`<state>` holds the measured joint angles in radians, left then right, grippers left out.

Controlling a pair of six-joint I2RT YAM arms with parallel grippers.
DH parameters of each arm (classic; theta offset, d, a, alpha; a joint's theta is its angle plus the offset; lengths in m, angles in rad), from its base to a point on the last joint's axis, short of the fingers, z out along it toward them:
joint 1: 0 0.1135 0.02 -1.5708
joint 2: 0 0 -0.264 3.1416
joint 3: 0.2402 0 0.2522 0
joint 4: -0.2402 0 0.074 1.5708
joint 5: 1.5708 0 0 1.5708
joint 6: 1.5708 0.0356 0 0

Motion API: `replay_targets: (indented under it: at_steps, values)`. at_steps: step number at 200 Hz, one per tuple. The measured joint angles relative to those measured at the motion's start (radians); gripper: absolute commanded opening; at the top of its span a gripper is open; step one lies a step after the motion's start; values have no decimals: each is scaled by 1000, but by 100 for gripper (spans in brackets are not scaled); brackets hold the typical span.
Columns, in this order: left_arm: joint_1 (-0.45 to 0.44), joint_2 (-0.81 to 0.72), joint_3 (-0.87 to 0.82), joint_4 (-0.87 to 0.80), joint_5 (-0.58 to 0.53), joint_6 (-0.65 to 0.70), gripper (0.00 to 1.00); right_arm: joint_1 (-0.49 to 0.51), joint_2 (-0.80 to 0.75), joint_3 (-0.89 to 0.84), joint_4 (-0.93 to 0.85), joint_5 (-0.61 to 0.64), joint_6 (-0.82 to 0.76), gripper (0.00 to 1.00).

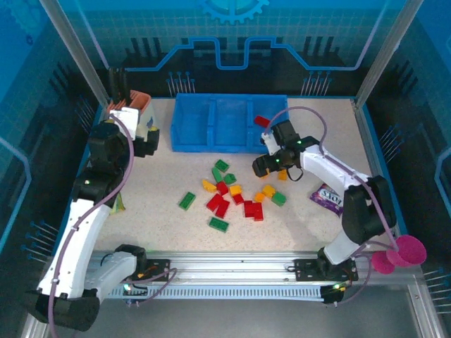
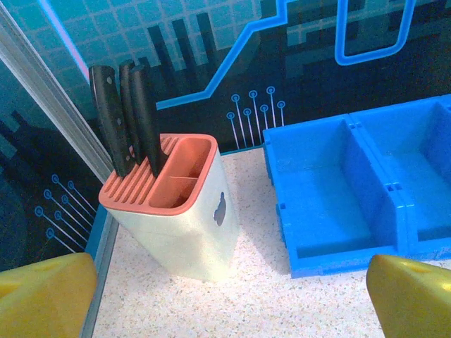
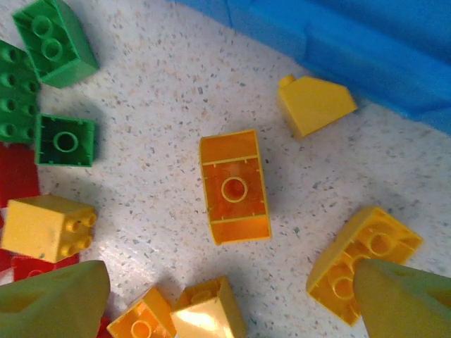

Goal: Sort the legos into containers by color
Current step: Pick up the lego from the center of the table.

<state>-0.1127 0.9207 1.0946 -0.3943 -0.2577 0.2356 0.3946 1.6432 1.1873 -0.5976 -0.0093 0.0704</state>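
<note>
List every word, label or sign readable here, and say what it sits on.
No text can be read clearly.
Purple packet: white lettering, too small and blurred to read.
Knife block: a dark mark on its side, with no legible letters.

Premises: enclosed robot test cell, laboratory type. Evidence: left arm [image 1: 84, 218] and right arm [image 1: 331, 169] bolted to a metal rail [image 1: 232, 271] at the near bench [image 1: 169, 232] edge. Aluminium frame posts [image 1: 75, 53] stand at the far corners. Printed blue circuit-pattern wall panels [image 1: 296, 35] enclose the far side.

The top camera looks down from high above on the whole tray [image 1: 211, 146]. The left wrist camera sees its left end close, the right wrist camera its front edge.
</note>
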Motion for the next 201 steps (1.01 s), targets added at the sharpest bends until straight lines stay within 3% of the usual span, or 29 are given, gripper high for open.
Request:
replay_targets:
  at_steps: [46, 127, 165, 201]
  values:
    - [-1, -12, 0, 0, -1, 1, 100, 5, 164, 83, 8, 4, -55, 81]
    - [-1, -12, 0, 0, -10, 5, 99, 18, 280, 151, -10, 53, -135, 50]
    - [-1, -12, -5, 5, -13, 8, 99, 32, 306, 169, -51, 61, -173, 27]
    - [-1, -15, -17, 12, -13, 8, 99, 48, 301, 227, -140, 62, -237, 22]
